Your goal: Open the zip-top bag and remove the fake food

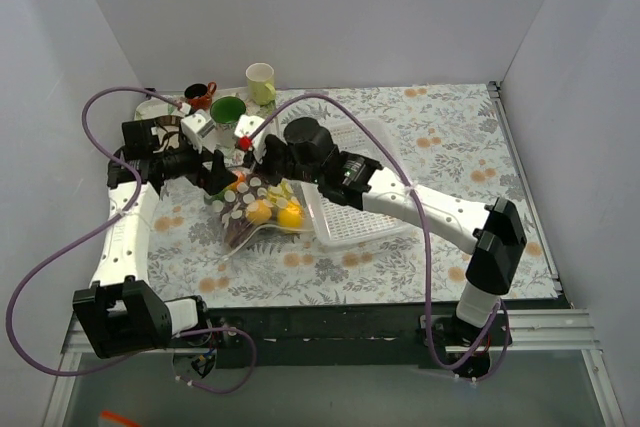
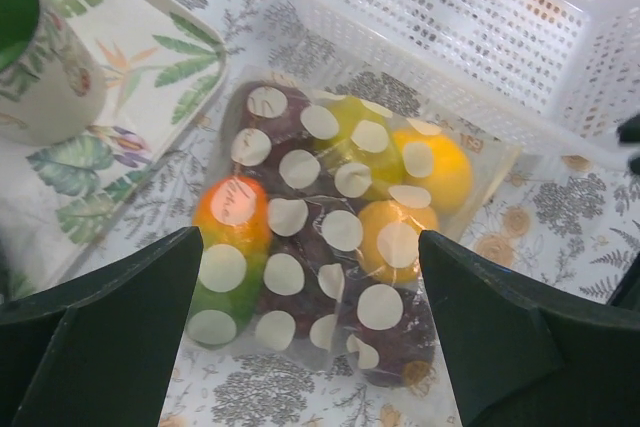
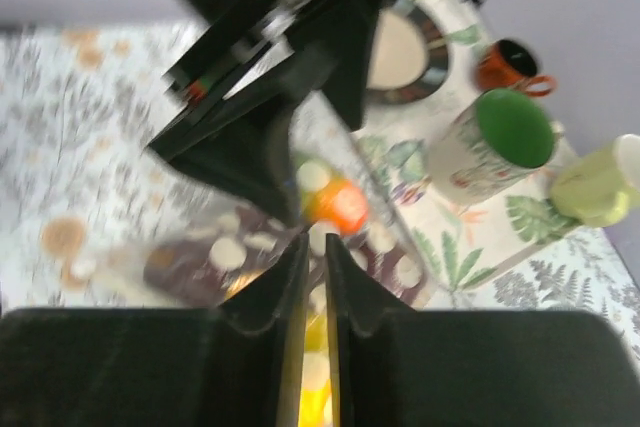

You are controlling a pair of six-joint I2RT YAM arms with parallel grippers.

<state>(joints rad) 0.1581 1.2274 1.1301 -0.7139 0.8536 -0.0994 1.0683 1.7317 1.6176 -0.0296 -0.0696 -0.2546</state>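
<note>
The zip-top bag point(image 1: 258, 209), clear with white dots, lies flat on the floral cloth beside the white basket. The fake food shows through it in the left wrist view point(image 2: 330, 237): an orange-and-green piece point(image 2: 232, 237), yellow fruits point(image 2: 435, 167) and dark purple pieces point(image 2: 300, 287). My left gripper point(image 1: 220, 179) is open, its fingers point(image 2: 130, 327) spread wide on either side of the bag's near end point(image 2: 310, 239). My right gripper point(image 1: 260, 159) hovers over the bag point(image 3: 215, 252), nearly shut point(image 3: 315, 242), with only a thin slit between its fingers. I see nothing held in it.
The white perforated basket point(image 1: 355, 187) point(image 2: 450, 7) lies against the bag's right side. A leaf-print tray point(image 1: 160, 107) point(image 2: 150, 67) at the back left holds a green-lined mug point(image 1: 227, 110) point(image 3: 495, 142) and a red mug point(image 1: 200, 95). A pale yellow-green cup point(image 1: 261, 82) stands behind them.
</note>
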